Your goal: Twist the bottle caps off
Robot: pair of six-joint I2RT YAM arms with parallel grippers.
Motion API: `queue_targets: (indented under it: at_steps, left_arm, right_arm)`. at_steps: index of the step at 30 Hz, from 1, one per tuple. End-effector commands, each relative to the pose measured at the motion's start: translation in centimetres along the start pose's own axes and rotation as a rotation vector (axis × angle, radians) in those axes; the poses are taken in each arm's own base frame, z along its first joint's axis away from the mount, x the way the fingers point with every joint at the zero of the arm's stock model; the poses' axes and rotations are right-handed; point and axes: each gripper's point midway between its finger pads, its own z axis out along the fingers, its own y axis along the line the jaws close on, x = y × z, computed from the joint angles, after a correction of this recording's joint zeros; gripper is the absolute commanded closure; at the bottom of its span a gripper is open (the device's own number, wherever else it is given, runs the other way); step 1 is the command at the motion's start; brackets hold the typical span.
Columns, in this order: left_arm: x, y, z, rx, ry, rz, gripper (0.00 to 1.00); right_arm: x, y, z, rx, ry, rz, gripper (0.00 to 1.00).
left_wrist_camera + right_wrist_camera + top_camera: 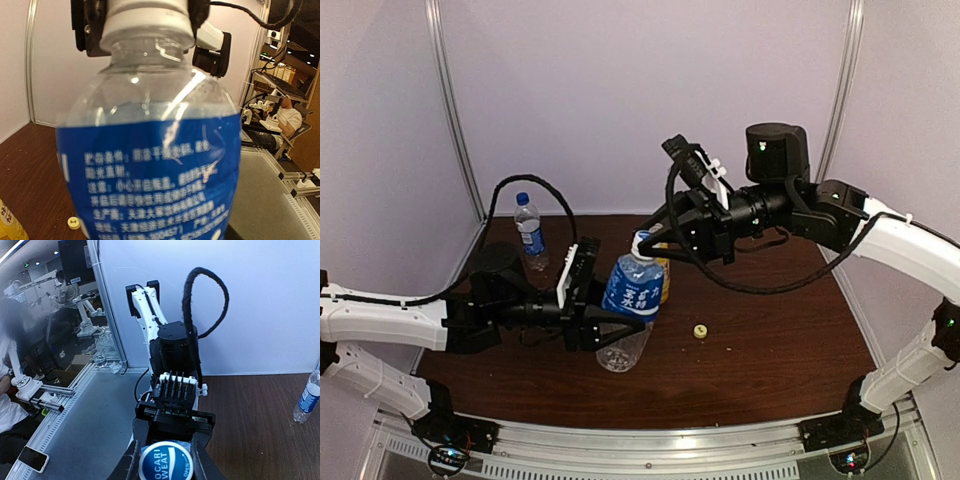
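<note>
My left gripper [620,330] is shut on the short clear bottle with a blue label [632,300] and holds it tilted above the table. The bottle fills the left wrist view [150,165]. My right gripper [655,240] is shut on that bottle's white cap [642,241], one finger on each side; the cap's blue printed top shows in the right wrist view [165,462]. A loose yellow cap [700,330] lies on the table. The yellow-orange bottle [663,280] stands behind the held bottle. The taller clear bottle [529,232] stands at the back left, capped.
The brown table [770,350] has white walls behind it and metal rails along its near edge. The yellow cap [73,223] and a corner of the yellow-orange bottle [7,222] show low in the left wrist view. The taller bottle [306,401] shows in the right wrist view.
</note>
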Motion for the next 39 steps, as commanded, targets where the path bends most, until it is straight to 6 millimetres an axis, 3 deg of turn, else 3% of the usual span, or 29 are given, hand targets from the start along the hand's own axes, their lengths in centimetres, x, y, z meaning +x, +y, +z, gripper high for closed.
queue_targets:
  at_steps: [1, 6, 14, 17, 22, 26, 39]
  left_arm:
    - [-3.0, -4.6, -0.6, 0.219, -0.094, 0.067, 0.76]
    - [-2.8, -2.7, -0.8, 0.095, -0.103, 0.070, 0.76]
    - [-2.2, 4.5, -1.7, -0.333, -0.041, 0.088, 0.77]
    - [-1.6, 6.1, -1.7, -0.415, -0.004, 0.093, 0.77]
    - [-1.2, 7.2, -1.4, -0.459, 0.007, 0.086, 0.77]
    - [-1.2, 7.6, -1.3, -0.478, 0.010, 0.082, 0.77]
    - [-1.3, 8.8, -2.0, -0.562, 0.012, 0.087, 0.78]
  right_arm:
    - [1.2, 0.4, 0.8, -0.088, 0.043, -0.040, 0.95]
    - [0.1, -3.2, -0.2, 0.158, 0.024, 0.030, 0.72]
    - [-3.0, -5.8, -3.1, 0.423, -0.105, 0.207, 0.27]
    - [-3.1, -7.1, -3.7, 0.511, -0.126, 0.255, 0.17]
    - [-2.5, -9.0, -3.5, 0.617, -0.141, 0.316, 0.17]
    - [-1.4, -10.0, -2.8, 0.647, -0.111, 0.346, 0.23]
    - [0.5, -9.4, -0.6, 0.555, -0.066, 0.380, 0.34]
